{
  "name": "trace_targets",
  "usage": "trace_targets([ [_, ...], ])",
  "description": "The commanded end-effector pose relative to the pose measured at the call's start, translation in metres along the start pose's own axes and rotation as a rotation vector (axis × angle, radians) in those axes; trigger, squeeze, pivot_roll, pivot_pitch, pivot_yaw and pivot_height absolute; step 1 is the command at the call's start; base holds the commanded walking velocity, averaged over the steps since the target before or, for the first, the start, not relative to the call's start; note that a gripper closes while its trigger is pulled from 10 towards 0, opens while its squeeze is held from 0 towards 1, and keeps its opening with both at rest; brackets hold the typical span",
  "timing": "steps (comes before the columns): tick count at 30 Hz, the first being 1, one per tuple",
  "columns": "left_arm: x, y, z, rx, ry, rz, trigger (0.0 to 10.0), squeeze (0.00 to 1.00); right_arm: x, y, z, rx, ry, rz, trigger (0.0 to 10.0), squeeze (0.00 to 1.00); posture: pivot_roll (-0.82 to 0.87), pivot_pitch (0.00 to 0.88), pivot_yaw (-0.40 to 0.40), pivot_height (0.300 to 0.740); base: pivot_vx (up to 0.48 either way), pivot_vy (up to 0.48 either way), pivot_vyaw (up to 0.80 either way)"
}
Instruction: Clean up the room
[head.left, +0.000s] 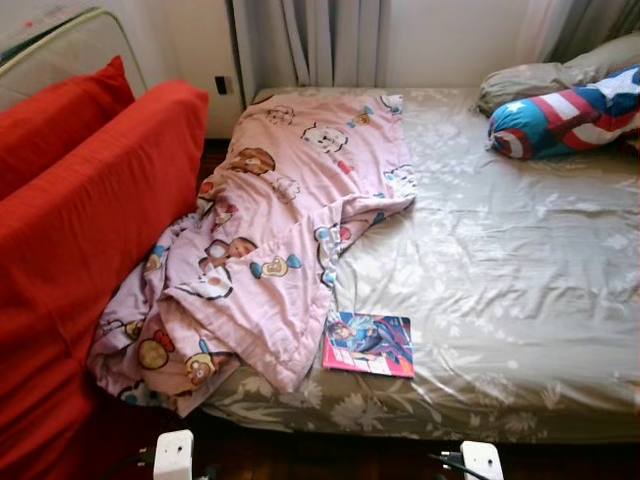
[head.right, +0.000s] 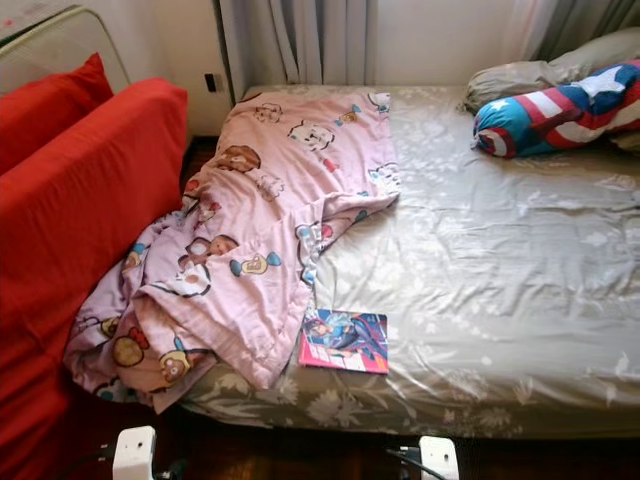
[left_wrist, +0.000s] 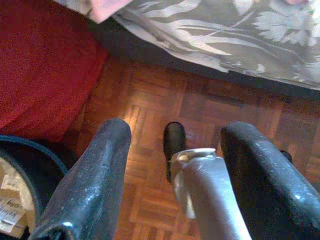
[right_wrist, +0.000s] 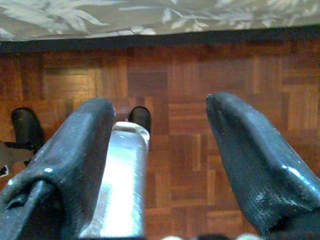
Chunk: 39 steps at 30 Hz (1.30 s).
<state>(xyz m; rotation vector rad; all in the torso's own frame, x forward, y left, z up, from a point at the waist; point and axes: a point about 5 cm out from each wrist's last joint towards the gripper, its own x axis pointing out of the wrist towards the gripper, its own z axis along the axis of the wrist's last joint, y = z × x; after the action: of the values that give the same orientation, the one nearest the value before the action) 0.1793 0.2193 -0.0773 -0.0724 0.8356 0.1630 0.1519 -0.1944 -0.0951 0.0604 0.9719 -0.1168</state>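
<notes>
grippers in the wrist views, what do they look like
Each gripper, left gripper and right gripper, has two long, thick black fingers with a scuffed, slightly glossy surface and rounded tips. A silver metal limb shows between them.

bed (head.left: 520, 300): centre-right, foot edge toward the robot
blanket (head.left: 270, 240): on bed's left half, one end hanging off the near-left corner
book (head.left: 368, 344): on bed near the front edge, just right of the blanket
bolster pillow (head.left: 565, 115): far right on bed, in front of pillow (head.left: 540, 80)
sofa (head.left: 80, 240): left of bed
curtain (head.left: 310, 40): behind bed
</notes>
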Motion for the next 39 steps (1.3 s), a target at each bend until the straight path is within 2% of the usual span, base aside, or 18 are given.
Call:
trace_targets([
  [1, -0.0013, 0.0029, -0.0045, 0.000, 0.018, 0.004, 10.0, 0.00, -0.0006, 0.0022, -0.0043, 0.006, 0.016, 0.006, 10.0, 0.00, -0.05, 0.097, -0.005, 0.740, 0.000, 0.000, 0.00],
  [6, -0.0013, 0.0026, -0.0044, -0.001, 0.016, 0.003, 10.0, 0.00, -0.0004, 0.0021, -0.0035, -0.024, 0.017, 0.016, 10.0, 0.00, -0.05, 0.098, -0.006, 0.740, 0.000, 0.000, 0.22],
  [11, -0.0013, 0.0026, -0.0043, -0.001, 0.016, 0.002, 10.0, 0.00, -0.0004, 0.0018, -0.0038, -0.023, 0.022, 0.013, 10.0, 0.00, -0.05, 0.097, -0.006, 0.740, 0.000, 0.000, 0.68],
  [17, -0.0012, 0.0024, -0.0040, 0.002, 0.016, 0.001, 10.0, 0.00, -0.0005, 0.0015, -0.0043, 0.002, 0.021, 0.002, 10.0, 0.00, -0.05, 0.098, -0.006, 0.740, 0.000, 0.000, 0.00],
  [29, -0.0013, 0.0027, -0.0041, 0.002, 0.016, -0.002, 10.0, 0.00, -0.0005, 0.0021, -0.0038, -0.013, 0.016, 0.010, 10.0, 0.00, -0.05, 0.098, -0.006, 0.740, 0.253, 0.000, 0.00],
  [35, -0.0013, 0.0027, -0.0041, 0.003, 0.016, -0.002, 10.0, 0.00, -0.0005, 0.0021, -0.0036, -0.015, 0.014, 0.010, 10.0, 0.00, -0.05, 0.098, -0.006, 0.740, 0.273, 0.000, 0.59],
  [39, -0.0012, 0.0026, -0.0038, 0.003, 0.014, -0.002, 10.0, 0.00, -0.0005, 0.0020, -0.0033, -0.005, 0.009, 0.008, 10.0, 0.00, -0.05, 0.097, -0.007, 0.740, 0.276, 0.000, 0.00],
])
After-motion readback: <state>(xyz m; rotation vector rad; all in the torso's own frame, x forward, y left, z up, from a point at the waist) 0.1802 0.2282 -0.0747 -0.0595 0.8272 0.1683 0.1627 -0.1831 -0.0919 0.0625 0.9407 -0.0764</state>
